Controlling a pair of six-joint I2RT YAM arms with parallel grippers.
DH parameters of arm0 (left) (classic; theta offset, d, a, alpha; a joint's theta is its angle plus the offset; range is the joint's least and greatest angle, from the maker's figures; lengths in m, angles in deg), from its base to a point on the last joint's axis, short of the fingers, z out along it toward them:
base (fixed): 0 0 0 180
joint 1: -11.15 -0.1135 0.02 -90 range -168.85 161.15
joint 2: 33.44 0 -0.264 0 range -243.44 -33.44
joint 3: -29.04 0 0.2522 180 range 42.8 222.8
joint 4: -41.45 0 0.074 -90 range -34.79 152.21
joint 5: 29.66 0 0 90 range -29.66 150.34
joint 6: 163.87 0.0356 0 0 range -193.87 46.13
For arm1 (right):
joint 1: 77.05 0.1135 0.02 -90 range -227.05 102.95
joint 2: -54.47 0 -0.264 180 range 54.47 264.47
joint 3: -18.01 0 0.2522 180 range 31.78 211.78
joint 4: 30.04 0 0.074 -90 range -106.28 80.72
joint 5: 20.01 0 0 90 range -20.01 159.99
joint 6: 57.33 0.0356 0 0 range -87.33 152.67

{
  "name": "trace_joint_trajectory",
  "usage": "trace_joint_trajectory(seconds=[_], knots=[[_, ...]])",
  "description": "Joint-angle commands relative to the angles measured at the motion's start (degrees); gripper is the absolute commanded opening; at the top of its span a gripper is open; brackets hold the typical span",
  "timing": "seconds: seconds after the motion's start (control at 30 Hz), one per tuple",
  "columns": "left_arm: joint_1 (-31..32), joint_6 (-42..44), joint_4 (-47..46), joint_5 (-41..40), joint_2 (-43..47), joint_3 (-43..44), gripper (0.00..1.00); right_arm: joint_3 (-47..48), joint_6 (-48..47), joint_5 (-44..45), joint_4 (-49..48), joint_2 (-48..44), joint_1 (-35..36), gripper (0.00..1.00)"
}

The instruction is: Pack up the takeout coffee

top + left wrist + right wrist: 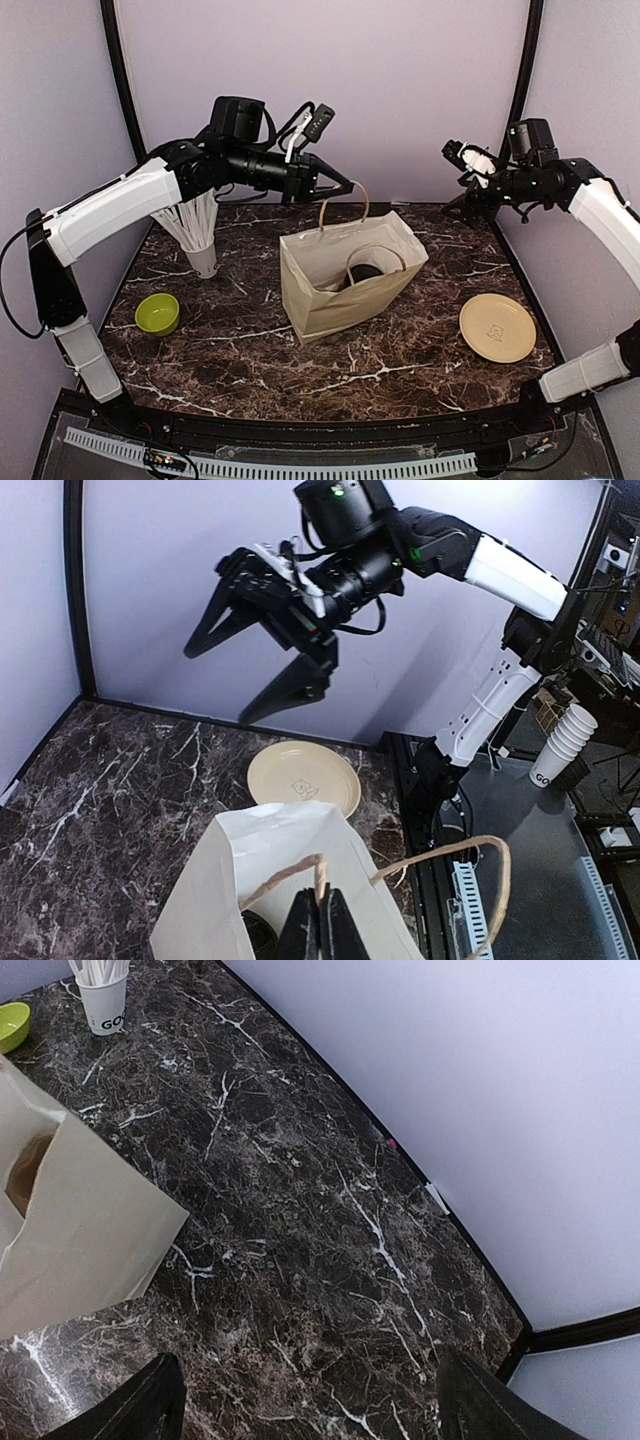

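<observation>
A tan paper bag [345, 275] stands open at the table's middle, leaning right. The takeout coffee [362, 272] is inside it; only its round black lid shows, also in the left wrist view [258, 932]. My left gripper [343, 188] is shut on the bag's twine handle [325, 875] and holds it up above the bag; the second handle [470, 850] loops free. My right gripper [462, 205] is open and empty, raised over the table's back right, its fingers [150, 1400] wide apart above bare marble. The bag's side shows in the right wrist view [70, 1230].
A pale cup of white straws [200, 240] stands back left, and it shows in the right wrist view [102, 1000]. A lime-green bowl [158, 313] sits at the left. A cream plate [497, 327] lies front right, also in the left wrist view [303, 778].
</observation>
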Motion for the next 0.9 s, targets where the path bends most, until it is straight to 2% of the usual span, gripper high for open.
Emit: trace_joint_trajectory(seconds=[0.0, 0.1, 0.23, 0.47, 0.53, 0.63, 0.87], knots=[[3.2, 0.4, -3.6, -1.8, 9.1, -9.8, 0.0, -0.7, 1.9, -2.1, -4.1, 1.0, -0.2, 0.87], [4.8, -2.7, -7.1, -2.7, 12.9, -16.7, 0.0, -1.4, 1.9, -2.4, -4.2, 1.4, -0.2, 0.87], [8.5, -5.8, -10.0, -3.3, 14.2, -20.4, 0.0, -2.7, 2.4, -2.6, -4.8, 1.2, -0.2, 0.88], [15.8, -7.3, -11.5, -5.8, 14.0, -22.9, 0.0, -4.6, 2.4, -3.8, -4.5, 0.4, -0.2, 0.88], [17.1, -6.5, -9.5, -6.1, 13.9, -22.4, 0.0, -5.0, 2.3, -3.9, -4.0, 0.2, -0.2, 0.88], [18.6, -4.5, -3.9, -5.5, 14.0, -20.9, 0.0, -5.9, 2.2, -5.0, -3.7, -0.7, -0.2, 0.88], [19.4, -4.3, -4.1, -5.3, 14.6, -21.7, 0.0, -7.6, 2.4, -5.6, -4.1, -1.5, -0.1, 0.88]])
